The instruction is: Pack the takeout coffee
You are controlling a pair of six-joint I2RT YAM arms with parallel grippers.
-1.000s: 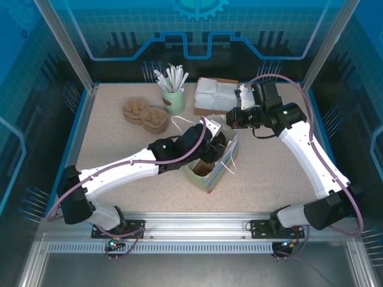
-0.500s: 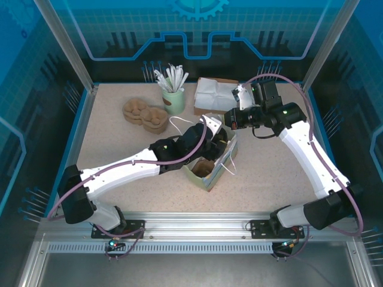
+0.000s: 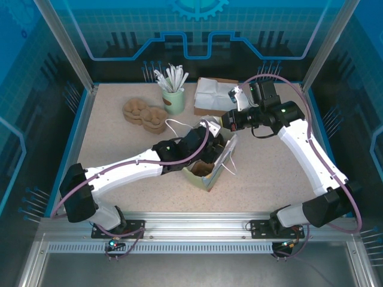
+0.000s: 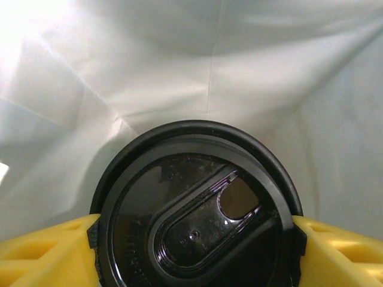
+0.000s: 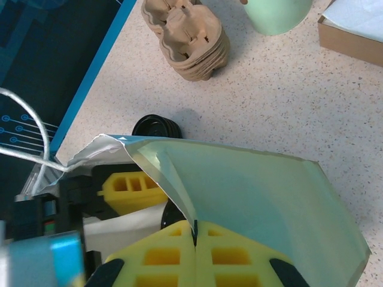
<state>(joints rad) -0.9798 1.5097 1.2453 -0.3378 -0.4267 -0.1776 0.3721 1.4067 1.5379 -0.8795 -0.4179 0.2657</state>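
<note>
The takeout coffee shows its round black lid from above, deep inside the paper bag with white walls all around. My left gripper is part open around it, a yellow finger pressed against each side of the lid. From above, the left gripper is sunk in the mouth of the pale green bag at mid-table. My right gripper is shut on the bag's upper rim, and in the top view the right gripper sits at the bag's far edge.
Brown pulp cup carriers lie at the back left. A green mug of white sticks and a cardboard box with white paper stand behind the bag. Loose black lids rest on the table beside the bag.
The right gripper has shifted left and away, drawing the bag's rim with it. The left arm has sunk lower into the bag, which has tilted slightly.
</note>
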